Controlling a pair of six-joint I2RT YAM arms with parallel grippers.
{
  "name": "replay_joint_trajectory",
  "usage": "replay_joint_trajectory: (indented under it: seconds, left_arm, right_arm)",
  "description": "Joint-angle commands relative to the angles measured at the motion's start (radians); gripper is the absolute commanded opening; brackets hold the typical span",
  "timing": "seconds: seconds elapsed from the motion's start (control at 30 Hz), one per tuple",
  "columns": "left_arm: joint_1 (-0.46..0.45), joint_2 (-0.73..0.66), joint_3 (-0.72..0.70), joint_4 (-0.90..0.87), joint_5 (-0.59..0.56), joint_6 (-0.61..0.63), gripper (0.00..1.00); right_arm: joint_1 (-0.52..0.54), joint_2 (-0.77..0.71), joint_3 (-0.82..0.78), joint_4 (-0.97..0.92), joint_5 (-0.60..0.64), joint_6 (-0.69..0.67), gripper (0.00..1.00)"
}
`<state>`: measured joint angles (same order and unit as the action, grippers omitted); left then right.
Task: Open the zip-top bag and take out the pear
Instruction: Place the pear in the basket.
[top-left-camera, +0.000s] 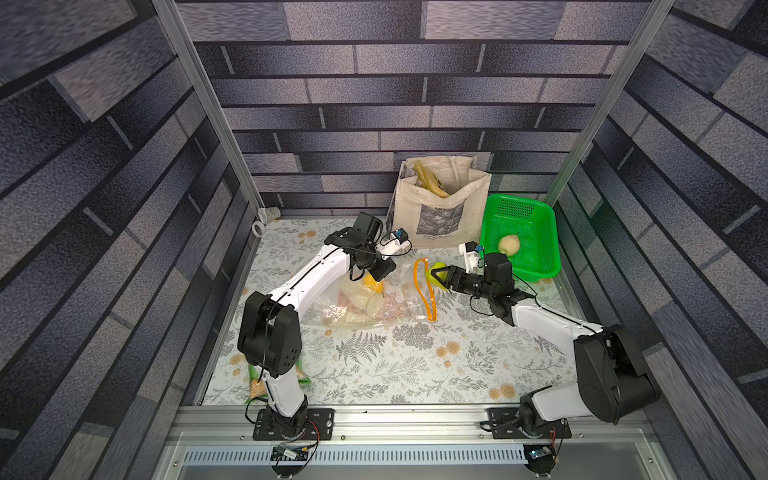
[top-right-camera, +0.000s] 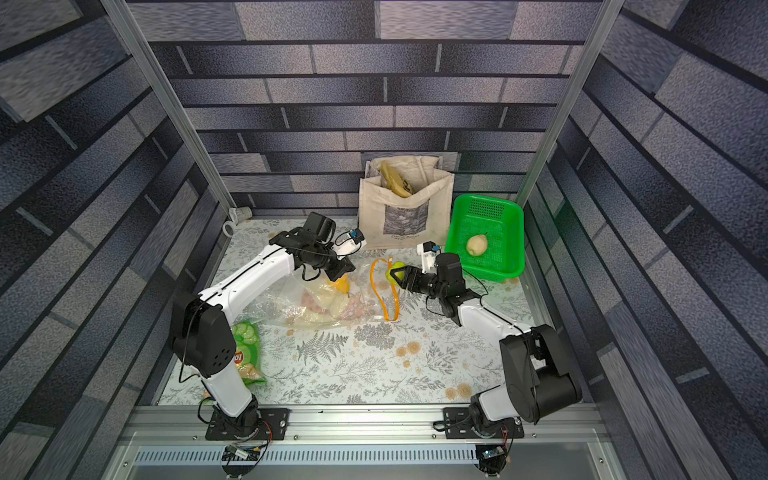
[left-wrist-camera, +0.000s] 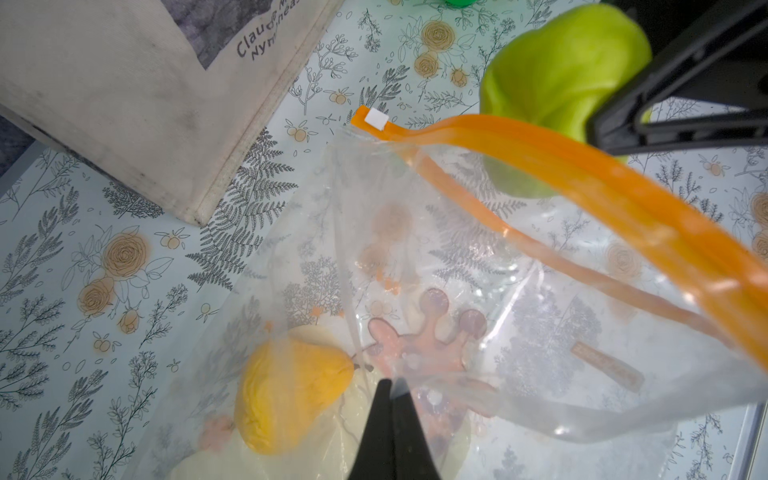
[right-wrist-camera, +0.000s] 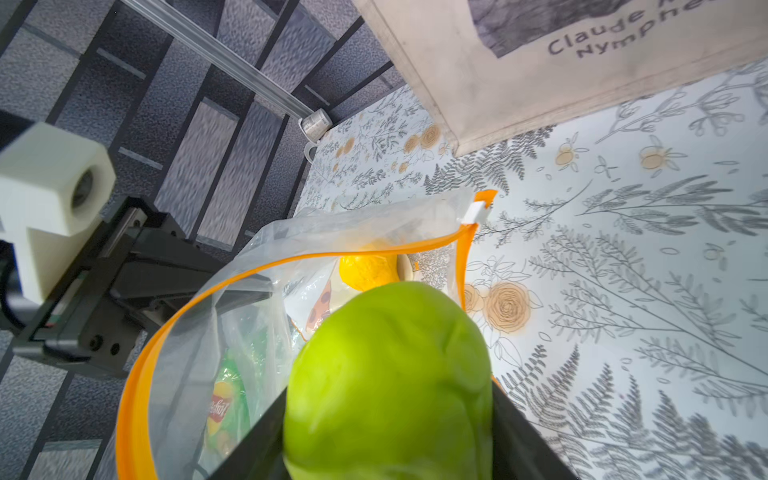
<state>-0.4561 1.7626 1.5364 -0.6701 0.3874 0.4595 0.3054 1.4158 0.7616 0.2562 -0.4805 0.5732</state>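
Small cell with grey brick-pattern walls

The wall panels (top-left-camera: 374, 104) rise behind and at both sides of the left gripper (top-left-camera: 376, 282) and the right gripper (top-left-camera: 438, 276), framed by aluminium posts (top-left-camera: 199, 104). Below both grippers lies a pale tabletop (top-left-camera: 395, 365) printed with ferns and orange roses, evenly lit.

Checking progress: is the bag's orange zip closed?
No: the bag gapes, its orange zip parted into a wide loop.

Three pears (top-left-camera: 509, 244), one zip-top bag (top-left-camera: 353, 307), one basket (top-left-camera: 536, 253)
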Motion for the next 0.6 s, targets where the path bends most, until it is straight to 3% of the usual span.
replay_joint_trajectory:
  seconds: [0.0, 0.2, 0.57]
  left_arm:
    - [0.01, -0.028, -0.034, -0.008, 0.002, -0.001, 0.0]
    - [0.014, -0.049, -0.066, 0.014, 0.017, -0.001, 0.0]
    - [0.013, -0.095, -0.096, 0.026, 0.017, 0.005, 0.0]
  right_arm:
    - [-0.073, -0.042, 0.083, -0.252, 0.067, -0.084, 0.63]
    - [-0.214, -0.018, 0.237, -0.403, 0.194, -0.118, 0.62]
    - [-0.313, 0.313, 0.691, -0.566, 0.69, -0.172, 0.62]
